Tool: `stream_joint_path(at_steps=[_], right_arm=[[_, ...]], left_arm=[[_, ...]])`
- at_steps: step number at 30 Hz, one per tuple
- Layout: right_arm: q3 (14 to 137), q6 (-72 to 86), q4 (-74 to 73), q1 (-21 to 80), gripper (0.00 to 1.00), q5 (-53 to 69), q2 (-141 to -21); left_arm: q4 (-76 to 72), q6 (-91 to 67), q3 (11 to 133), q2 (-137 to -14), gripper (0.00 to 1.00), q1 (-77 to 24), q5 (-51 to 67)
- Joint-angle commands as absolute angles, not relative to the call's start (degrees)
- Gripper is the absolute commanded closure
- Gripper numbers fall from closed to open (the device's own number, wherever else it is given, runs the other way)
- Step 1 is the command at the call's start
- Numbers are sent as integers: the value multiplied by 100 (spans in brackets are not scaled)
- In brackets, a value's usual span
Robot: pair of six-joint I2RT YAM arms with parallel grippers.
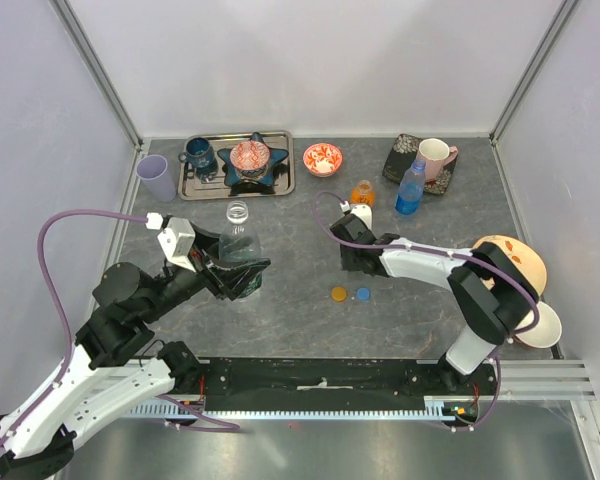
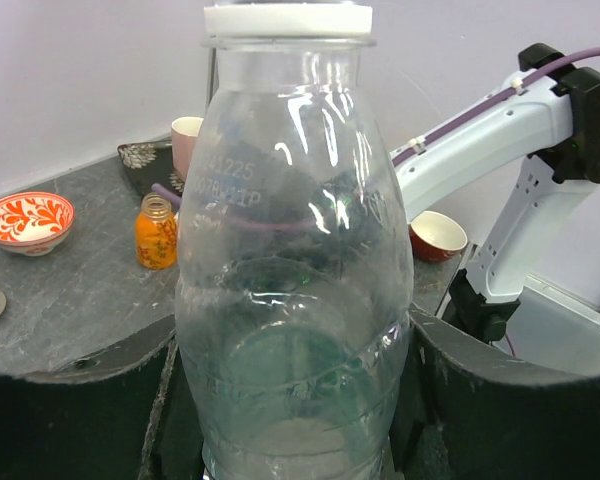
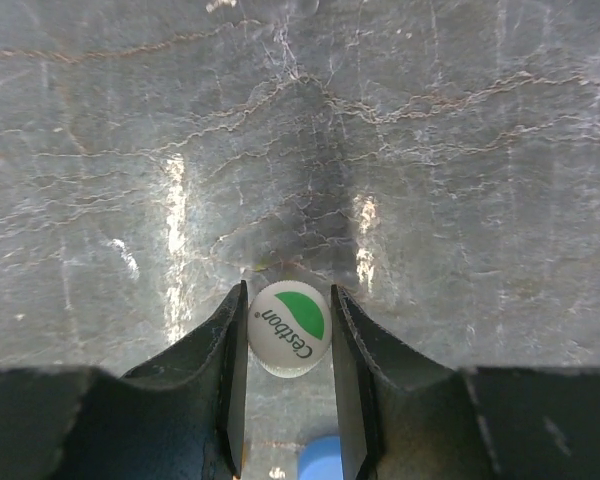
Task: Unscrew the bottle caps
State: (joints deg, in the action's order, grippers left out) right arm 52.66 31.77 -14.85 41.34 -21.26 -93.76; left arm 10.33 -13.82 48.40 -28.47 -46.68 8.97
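Twice courting trouble here. On the left, clamping the clear bottle (image 1: 238, 238) low on its body in the closed left hand (image 1: 240, 275), and squeezing thin, glossy plastic: probably buckling or slipping under a hard pinch, then tipping toward the tray (image 1: 280, 190) just behind. Having bare surface (image 1: 300, 320) to the near right for setting it down.

In the middle, pinching the white-and-green cap (image 3: 290, 328) by its rim in the closed right hand (image 3: 288, 295), close over the surface. Possibly sending it rolling on release, or dropping it onto the blue cap (image 3: 320, 462) right beside, the orange cap (image 1: 338, 294) lying next to that.

Further right, crowding the orange bottle (image 1: 362, 192) and blue bottle (image 1: 410, 188) behind the wrist, so risking a knock when lifting back. Finding little room at the right edge beside the pale bowl (image 1: 550, 325).
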Motion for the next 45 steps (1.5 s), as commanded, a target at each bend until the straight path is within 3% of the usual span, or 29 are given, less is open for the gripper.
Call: stream_joint_path(at_steps=[1, 13, 16, 17, 19, 20, 23, 31, 38, 45], right_arm=[[5590, 3217, -1186, 4113, 100, -2092, -9711], [4641, 3489, -1028, 4227, 100, -1705, -9404], [4509, 3533, -1020, 4236, 84, -1635, -9352], [4465, 3525, -1020, 4236, 69, -1626, -9299], [4447, 3533, -1020, 4236, 54, -1617, -9151], [4456, 3542, -1028, 4236, 42, -1626, -9097], [4570, 3533, -1099, 4245, 31, -1643, -8825], [5536, 3472, -1721, 4245, 24, -1872, -7921], [7257, 3086, -2645, 4236, 21, -2321, -6620], [8252, 2487, -2531, 4236, 19, -143, -5871]], left_arm=[[958, -1274, 4966, -2883, 73, -4658, 888], [792, -1309, 4852, -3014, 72, -4658, 940], [730, -1353, 4816, -3085, 71, -4658, 984], [729, -1362, 4808, -3102, 71, -4658, 1002], [721, -1362, 4808, -3129, 71, -4658, 1011], [721, -1362, 4799, -3138, 71, -4658, 1002], [721, -1354, 4816, -3173, 71, -4658, 1002], [668, -1310, 5027, -3384, 70, -4658, 1046], [694, -1178, 5308, -3761, 69, -4658, 1238], [870, -791, 5940, -4902, 67, -4658, 2477]])
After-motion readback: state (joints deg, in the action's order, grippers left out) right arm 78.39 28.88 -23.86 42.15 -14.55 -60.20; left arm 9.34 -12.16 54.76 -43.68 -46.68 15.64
